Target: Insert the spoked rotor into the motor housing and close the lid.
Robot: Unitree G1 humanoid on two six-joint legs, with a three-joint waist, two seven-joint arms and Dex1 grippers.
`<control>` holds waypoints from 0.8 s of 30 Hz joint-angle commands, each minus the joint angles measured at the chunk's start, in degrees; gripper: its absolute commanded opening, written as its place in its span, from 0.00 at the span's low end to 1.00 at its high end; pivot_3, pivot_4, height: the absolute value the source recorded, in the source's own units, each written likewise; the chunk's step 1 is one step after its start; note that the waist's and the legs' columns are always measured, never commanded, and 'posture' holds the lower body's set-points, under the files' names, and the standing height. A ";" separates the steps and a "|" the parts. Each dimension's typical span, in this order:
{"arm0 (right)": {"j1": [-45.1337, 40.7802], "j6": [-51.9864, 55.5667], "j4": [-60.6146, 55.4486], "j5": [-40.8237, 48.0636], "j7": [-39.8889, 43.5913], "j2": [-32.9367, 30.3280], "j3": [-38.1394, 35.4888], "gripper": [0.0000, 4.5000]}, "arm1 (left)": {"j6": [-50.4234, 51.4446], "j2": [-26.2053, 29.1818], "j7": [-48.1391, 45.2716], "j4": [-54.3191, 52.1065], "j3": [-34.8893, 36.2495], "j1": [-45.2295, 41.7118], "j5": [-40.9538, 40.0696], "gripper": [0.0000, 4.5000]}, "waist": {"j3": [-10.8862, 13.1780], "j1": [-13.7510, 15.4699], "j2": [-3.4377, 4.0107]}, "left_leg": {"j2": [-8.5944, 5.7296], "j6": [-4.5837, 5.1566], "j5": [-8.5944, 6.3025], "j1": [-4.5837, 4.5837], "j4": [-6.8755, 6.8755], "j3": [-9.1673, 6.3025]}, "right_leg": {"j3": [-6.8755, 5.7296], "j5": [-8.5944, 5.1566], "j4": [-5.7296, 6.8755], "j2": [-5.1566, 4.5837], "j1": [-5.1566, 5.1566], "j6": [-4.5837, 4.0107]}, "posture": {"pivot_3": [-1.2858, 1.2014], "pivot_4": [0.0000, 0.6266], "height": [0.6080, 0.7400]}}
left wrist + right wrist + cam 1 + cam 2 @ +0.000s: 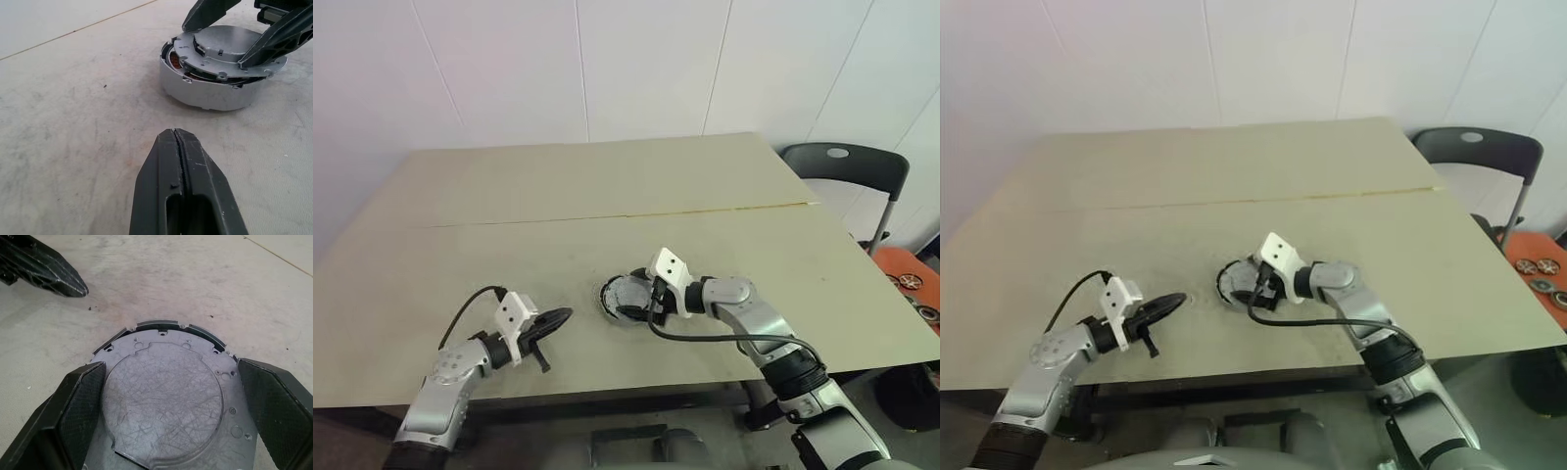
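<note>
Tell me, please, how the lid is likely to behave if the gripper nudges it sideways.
The lid, a thin metal disc, looks stiff. It rests tilted and off-centre on the motor housing, so it may slide or tip. The right gripper's fingers bracket it, probably limiting that.

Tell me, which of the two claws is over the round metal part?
The right claw: its fingers spread either side of the lid on the motor housing. The left claw is shut, off beside it.

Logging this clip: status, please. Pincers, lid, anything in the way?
Left pincer shut, empty, beside the motor housing. Right pincer wide, straddling the lid, which sits tilted, not seated. Table around it bare.
</note>
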 commanded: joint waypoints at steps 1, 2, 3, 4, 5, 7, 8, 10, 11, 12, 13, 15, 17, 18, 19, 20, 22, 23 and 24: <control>2.54 1.82 3.22 -1.84 0.74 -2.12 0.97 0.96 | 0.00 0.40 0.14 -1.85 1.24 -1.06 -0.65 0.00 | -0.08 0.01 -0.08 | 0.00 0.00 0.00 0.00 0.03 0.00 | 0.00 0.00 -0.01 -0.01 0.01 0.00 | 0.52 0.00 1.00; 2.58 1.70 3.22 -1.88 0.80 -2.10 0.87 0.91 | -0.02 0.35 0.19 -1.78 1.15 -1.12 -0.51 0.00 | -0.10 -0.01 -0.12 | 0.00 0.00 0.00 0.00 0.04 -0.01 | 0.00 0.00 -0.03 -0.02 0.02 0.00 | 0.52 0.00 1.00; 2.62 1.63 3.03 -1.74 1.01 -2.04 0.75 0.87 | -0.06 0.26 0.26 -1.73 1.00 -1.18 -0.34 0.00 | -0.12 -0.02 -0.15 | 0.00 0.00 0.00 0.00 0.04 -0.02 | 0.00 0.00 -0.03 -0.02 0.04 0.00 | 0.52 0.00 1.00; 2.65 1.71 2.79 -1.53 1.12 -1.92 0.59 0.82 | -0.10 0.19 0.33 -1.68 0.87 -1.24 -0.18 0.00 | -0.13 -0.03 -0.15 | 0.00 0.00 0.00 0.00 0.05 -0.03 | 0.01 0.00 -0.03 -0.02 0.05 0.00 | 0.52 0.00 1.00; 2.59 1.98 2.60 -1.34 1.10 -1.74 0.43 0.73 | -0.13 0.12 0.39 -1.64 0.75 -1.33 -0.05 0.00 | -0.13 -0.03 -0.15 | 0.00 0.00 0.00 0.02 0.06 -0.03 | 0.01 0.00 -0.03 -0.02 0.06 0.00 | 0.52 0.00 1.00; 2.35 2.28 2.65 -1.36 0.85 -1.46 0.32 0.68 | -0.21 0.02 0.49 -1.43 0.60 -1.64 0.16 0.00 | -0.13 -0.02 -0.15 | 0.00 0.00 0.00 0.07 0.07 -0.04 | 0.01 -0.01 -0.02 -0.02 0.07 0.00 | 0.52 0.00 1.00; 2.18 2.34 2.85 -1.47 0.65 -1.30 0.31 0.68 | -0.32 -0.02 0.52 -1.27 0.55 -1.77 0.26 0.00 | -0.13 -0.01 -0.15 | 0.00 0.00 0.00 0.08 0.08 -0.05 | 0.01 -0.01 -0.02 -0.02 0.06 0.01 | 0.52 0.00 1.00; 1.85 2.49 3.01 -1.42 0.39 -0.86 0.27 0.68 | -0.71 -0.07 0.59 -0.80 0.48 -1.85 0.52 0.00 | -0.14 -0.04 -0.15 | 0.01 0.00 0.00 0.09 0.08 -0.08 | 0.00 -0.01 -0.02 -0.02 0.06 0.01 | 0.52 0.00 1.00; 1.62 2.18 3.04 -1.07 -0.13 -0.12 -0.19 0.68 | -0.94 -0.09 0.62 -0.60 0.44 -1.75 0.66 0.00 | -0.14 -0.07 -0.15 | 0.01 0.00 0.00 0.08 0.08 -0.09 | 0.00 -0.01 -0.02 -0.02 0.06 0.01 | 0.52 0.00 1.00; 1.36 1.58 3.14 -0.62 -0.98 0.87 -0.96 0.68 | -1.12 -0.08 0.65 -0.45 0.40 -1.60 0.80 0.00 | -0.14 -0.09 -0.16 | 0.01 0.00 0.00 0.07 0.07 -0.11 | 0.01 -0.01 -0.02 -0.02 0.07 0.00 | 0.52 0.00 1.00; 0.93 1.16 3.33 0.10 -2.39 2.34 -2.31 0.68 | -1.28 -0.05 0.65 -0.31 0.38 -1.42 0.93 0.00 | -0.14 -0.11 -0.16 | 0.02 0.00 0.00 0.07 0.07 -0.11 | 0.01 -0.01 -0.01 -0.01 0.08 0.00 | 0.52 0.00 1.00; -0.26 1.33 3.88 1.74 -5.05 5.37 -5.12 0.68 | -1.47 0.09 0.62 -0.04 0.45 -1.16 1.15 0.00 | -0.14 -0.38 -0.16 | 0.06 0.00 0.00 0.05 0.07 -0.11 | 0.02 0.00 0.04 0.01 0.02 0.00 | 0.52 0.00 1.00; -1.19 0.64 4.85 1.58 -6.88 7.11 -6.08 0.68 | -1.48 0.13 0.59 0.00 0.51 -1.10 1.20 0.00 | -0.13 -0.71 -0.16 | 0.15 0.00 0.00 0.02 0.08 -0.10 | 0.03 0.03 0.08 0.03 -0.06 -0.05 | 0.52 0.00 1.00; -1.52 -0.49 5.59 0.17 -7.74 7.22 -5.51 0.68 | -1.44 0.15 0.59 -0.10 0.53 -1.03 1.25 0.00 | -0.13 -0.90 -0.15 | 0.17 0.00 0.00 0.03 0.08 -0.10 | 0.02 0.05 0.13 0.04 -0.08 -0.07 | 0.52 0.00 1.00; -1.75 -1.57 6.38 -1.35 -8.44 7.10 -4.71 0.68 | -1.40 0.17 0.59 -0.19 0.55 -0.96 1.30 0.00 | -0.11 -1.15 -0.12 | 0.17 0.00 0.00 0.04 0.09 -0.10 | 0.01 0.05 0.16 0.04 -0.08 -0.08 | 0.52 0.00 1.00; -1.83 -2.51 7.01 -2.65 -8.75 6.81 -3.83 0.68 | -1.36 0.18 0.58 -0.27 0.58 -0.90 1.32 0.00 | -0.10 -1.33 -0.10 | 0.17 0.00 0.00 0.04 0.10 -0.10 | 0.00 0.06 0.17 0.04 -0.08 -0.10 | 0.52 0.00 1.00; -1.41 -3.45 7.49 -4.23 -8.71 6.07 -2.27 0.68 | -1.29 0.22 0.61 -0.43 0.71 -0.65 1.31 0.00 | -0.09 -1.58 -0.10 | 0.18 0.00 0.00 0.07 0.13 -0.11 | 0.00 0.06 0.17 0.04 -0.04 -0.10 | 0.52 0.00 1.00; -1.19 -3.71 7.71 -4.75 -8.89 5.87 -1.85 0.68 | -1.26 0.23 0.66 -0.50 0.76 -0.51 1.30 0.00 | -0.09 -1.63 -0.10 | 0.18 0.00 0.00 0.09 0.15 -0.12 | 0.00 0.06 0.17 0.03 -0.02 -0.10 | 0.52 0.00 1.00; -1.05 -3.59 7.80 -4.96 -9.04 5.81 -1.70 0.68 | -1.22 0.24 0.70 -0.54 0.79 -0.40 1.30 0.00 | -0.09 -1.63 -0.09 | 0.18 -0.01 0.00 0.09 0.17 -0.11 | 0.00 0.06 0.17 0.03 -0.02 -0.10 | 0.52 0.00 1.00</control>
